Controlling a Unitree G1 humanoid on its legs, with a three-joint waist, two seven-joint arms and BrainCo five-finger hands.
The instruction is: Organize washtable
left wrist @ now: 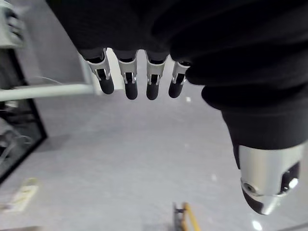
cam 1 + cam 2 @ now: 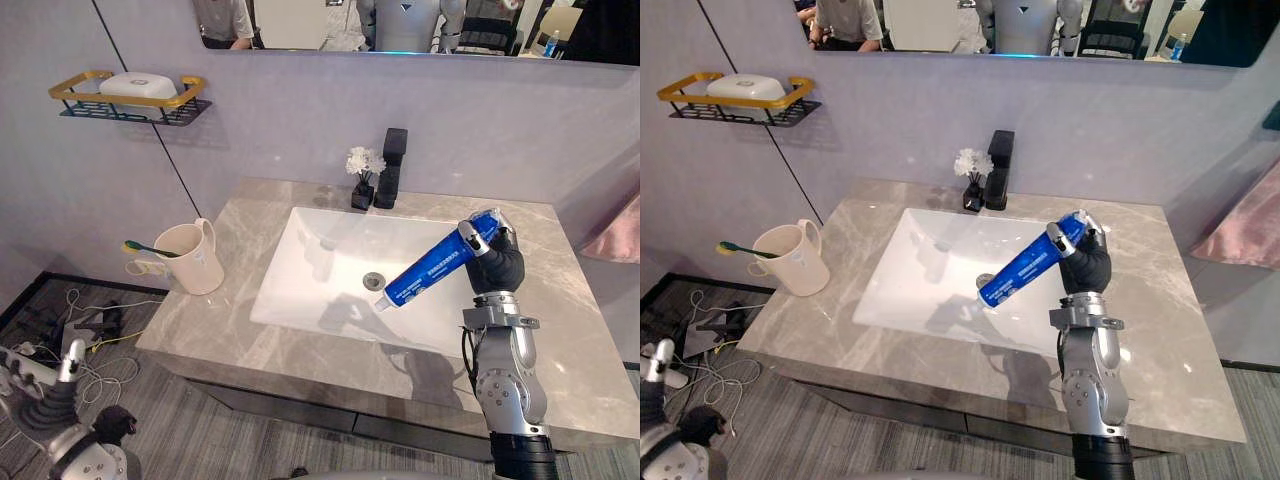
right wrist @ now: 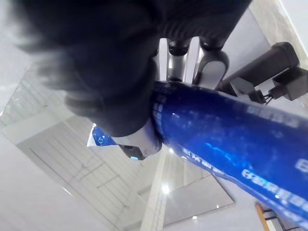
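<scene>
— Blue toothpaste tube (image 2: 430, 268): where is it?
— In the air over the right side of the white basin (image 2: 290, 290). It slants, with the white cap end low toward the drain and the flat end high in the right hand (image 2: 497, 262).
— How do the fingers sit?
— They are curled round the tube's upper part, with the thumb clamped against it. The right wrist view shows this from close up.
— Any writing on it?
— White lettering runs along the blue body, but it is too small to make out.
— And the left hand (image 1: 152, 84)?
— It hangs low, off to the left of the surface. Its fingers are straight and loose, with nothing in them.
— What stands on the grey marble surface (image 2: 560, 300)?
— A cream cup (image 2: 190, 258) stands near the left edge, and a toothbrush (image 2: 150, 249) juts out of it to the left. A black faucet (image 2: 392, 165) rises behind the basin, with a small vase of white flowers (image 2: 364, 175) just beside it. On the wall, a gold-rimmed shelf (image 2: 75, 88) holds a white soap box (image 2: 140, 87).
</scene>
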